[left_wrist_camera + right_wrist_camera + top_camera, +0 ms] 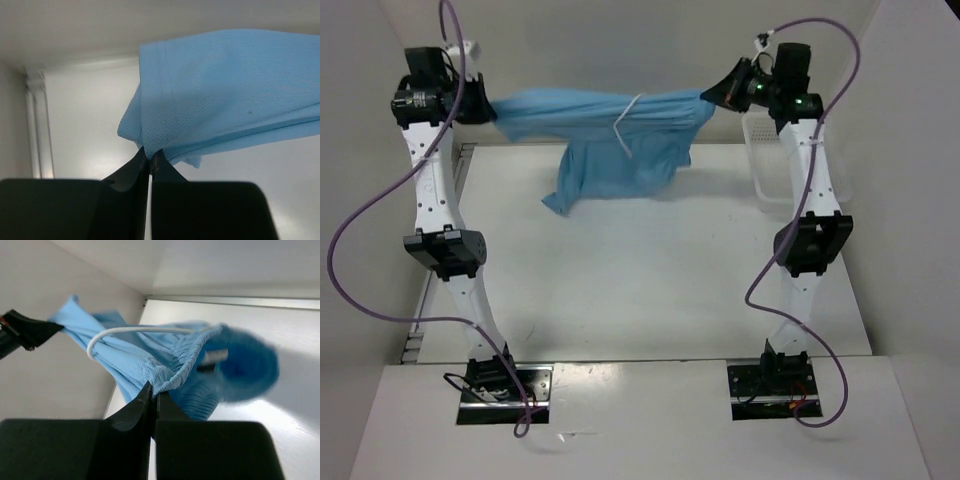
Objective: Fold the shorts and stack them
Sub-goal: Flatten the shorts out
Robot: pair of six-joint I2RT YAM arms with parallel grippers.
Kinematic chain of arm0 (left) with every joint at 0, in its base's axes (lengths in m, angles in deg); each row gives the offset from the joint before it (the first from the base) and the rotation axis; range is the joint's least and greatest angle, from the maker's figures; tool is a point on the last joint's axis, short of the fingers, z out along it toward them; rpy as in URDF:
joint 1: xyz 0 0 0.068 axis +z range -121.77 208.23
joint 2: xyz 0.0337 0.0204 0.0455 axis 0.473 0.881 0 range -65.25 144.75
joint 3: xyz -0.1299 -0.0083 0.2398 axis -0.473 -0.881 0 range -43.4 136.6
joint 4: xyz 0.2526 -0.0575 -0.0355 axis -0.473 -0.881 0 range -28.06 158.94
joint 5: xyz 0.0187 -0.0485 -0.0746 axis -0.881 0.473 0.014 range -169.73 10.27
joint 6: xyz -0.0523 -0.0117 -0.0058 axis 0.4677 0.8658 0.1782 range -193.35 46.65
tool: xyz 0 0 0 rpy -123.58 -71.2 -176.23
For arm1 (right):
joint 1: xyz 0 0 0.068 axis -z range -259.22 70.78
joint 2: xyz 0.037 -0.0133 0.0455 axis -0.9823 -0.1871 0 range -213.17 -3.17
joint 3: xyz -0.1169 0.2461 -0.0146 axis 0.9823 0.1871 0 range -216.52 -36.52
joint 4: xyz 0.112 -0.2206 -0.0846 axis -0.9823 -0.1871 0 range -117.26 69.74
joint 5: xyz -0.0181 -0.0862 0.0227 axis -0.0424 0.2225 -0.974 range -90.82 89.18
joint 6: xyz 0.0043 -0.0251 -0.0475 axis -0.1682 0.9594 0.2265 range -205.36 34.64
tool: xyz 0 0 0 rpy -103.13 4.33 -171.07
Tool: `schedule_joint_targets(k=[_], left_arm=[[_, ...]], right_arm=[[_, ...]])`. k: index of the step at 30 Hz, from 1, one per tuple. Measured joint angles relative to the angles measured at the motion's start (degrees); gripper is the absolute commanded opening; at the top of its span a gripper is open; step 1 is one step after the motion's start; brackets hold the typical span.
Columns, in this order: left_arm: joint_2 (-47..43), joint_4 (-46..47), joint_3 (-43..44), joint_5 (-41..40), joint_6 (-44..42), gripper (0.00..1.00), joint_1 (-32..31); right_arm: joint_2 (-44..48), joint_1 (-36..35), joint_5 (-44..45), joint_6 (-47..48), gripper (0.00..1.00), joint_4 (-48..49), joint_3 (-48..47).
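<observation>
The light blue shorts (610, 130) hang stretched in the air between my two grippers, above the far part of the white table (640, 270). A white drawstring (625, 125) dangles near the middle. One part droops down toward the table. My left gripper (485, 105) is shut on a hem corner of the shorts (210, 100), pinched at its tips (150, 159). My right gripper (720, 95) is shut on the gathered elastic waistband (185, 367), pinched at its tips (154, 392). The drawstring (130, 331) loops across the fabric in the right wrist view.
A white mesh basket (765, 165) stands at the table's far right, behind my right arm. White walls close in the back and both sides. The left gripper (25, 332) shows at the left of the right wrist view.
</observation>
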Motion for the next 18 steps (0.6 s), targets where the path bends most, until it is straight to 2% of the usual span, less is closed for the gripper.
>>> schedule_joint_targets(k=[1, 2, 3, 4, 8, 10, 15, 18], left_arm=[[2.7, -2.5, 10.1, 0.9, 0.0, 0.0, 0.0], [3.4, -3.0, 14.9, 1.4, 0.0, 0.0, -0.1], [2.5, -4.0, 16.4, 1.9, 0.0, 0.0, -0.1], [0.3, -4.6, 14.2, 2.2, -0.1, 0.0, 0.0], [-8.9, -7.6, -3.6, 3.3, -0.2, 0.0, 0.9], [-12.5, -6.5, -17.4, 2.8, -0.2, 0.0, 1.2], [-15.8, -3.6, -50.1, -0.6, -0.1, 0.0, 1.1], [-17.2, -2.3, -65.5, -3.0, -0.1, 0.0, 0.7]], right_arm=[[1.7, 0.8, -0.5, -0.2, 0.0, 0.0, -0.9], [3.6, 1.2, -1.0, -0.2, 0.0, 0.2, -0.3], [6.0, 1.3, -1.2, -0.2, 0.0, 0.4, 1.6], [8.9, 1.2, -1.5, 0.1, 0.0, 0.5, 4.8], [20.2, -0.1, -2.0, 1.4, 0.0, 4.0, 25.2], [24.6, -0.9, -1.8, 1.9, 0.0, 5.5, 37.6], [27.4, -1.5, -0.2, 2.8, 0.0, 8.0, 64.5], [27.5, -2.2, 1.3, 3.0, 0.0, 7.5, 77.7]])
